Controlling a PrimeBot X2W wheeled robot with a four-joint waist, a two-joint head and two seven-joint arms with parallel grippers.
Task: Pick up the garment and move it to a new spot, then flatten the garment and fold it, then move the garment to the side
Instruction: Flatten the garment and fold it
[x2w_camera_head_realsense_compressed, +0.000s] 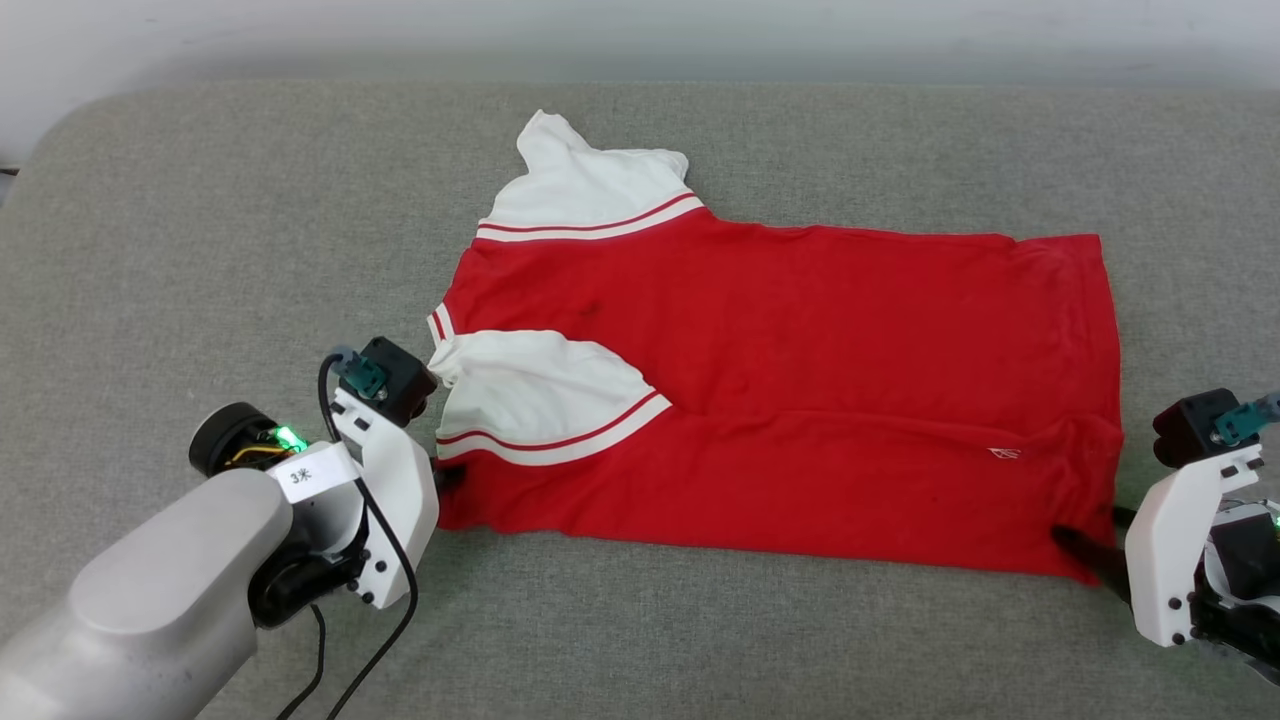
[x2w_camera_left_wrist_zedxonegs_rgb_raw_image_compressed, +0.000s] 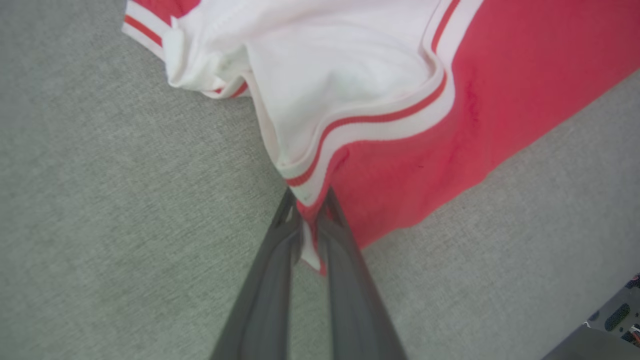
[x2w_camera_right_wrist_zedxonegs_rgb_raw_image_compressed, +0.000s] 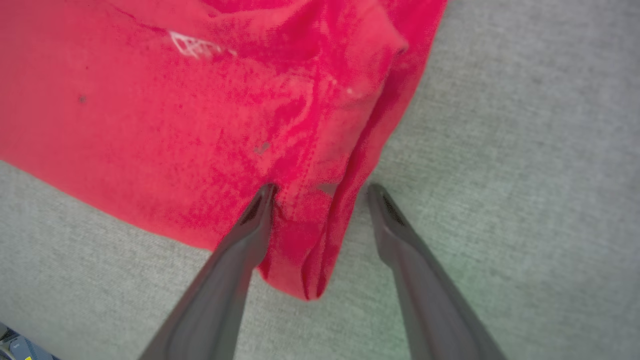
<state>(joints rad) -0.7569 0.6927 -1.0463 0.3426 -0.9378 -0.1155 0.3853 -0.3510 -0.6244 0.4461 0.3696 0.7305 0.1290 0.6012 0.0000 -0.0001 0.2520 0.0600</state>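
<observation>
The red garment (x2w_camera_head_realsense_compressed: 800, 380) with white sleeves lies spread across the grey cushion, its collar end to the left. One white sleeve (x2w_camera_head_realsense_compressed: 530, 395) is folded onto the red body; the other (x2w_camera_head_realsense_compressed: 580, 185) points to the far side. My left gripper (x2w_camera_left_wrist_zedxonegs_rgb_raw_image_compressed: 310, 200) is shut on the garment's near left corner, where the striped trim (x2w_camera_left_wrist_zedxonegs_rgb_raw_image_compressed: 320, 150) meets the red cloth. My right gripper (x2w_camera_right_wrist_zedxonegs_rgb_raw_image_compressed: 320, 192) stands open astride the near right hem corner (x2w_camera_right_wrist_zedxonegs_rgb_raw_image_compressed: 300, 260), with cloth bunched between its fingers. A small white logo (x2w_camera_right_wrist_zedxonegs_rgb_raw_image_compressed: 192, 46) shows near that corner.
The grey fabric cushion (x2w_camera_head_realsense_compressed: 200, 250) stretches wide on all sides of the garment, with a pale wall behind its far edge. A black cable (x2w_camera_head_realsense_compressed: 395, 560) loops off my left wrist.
</observation>
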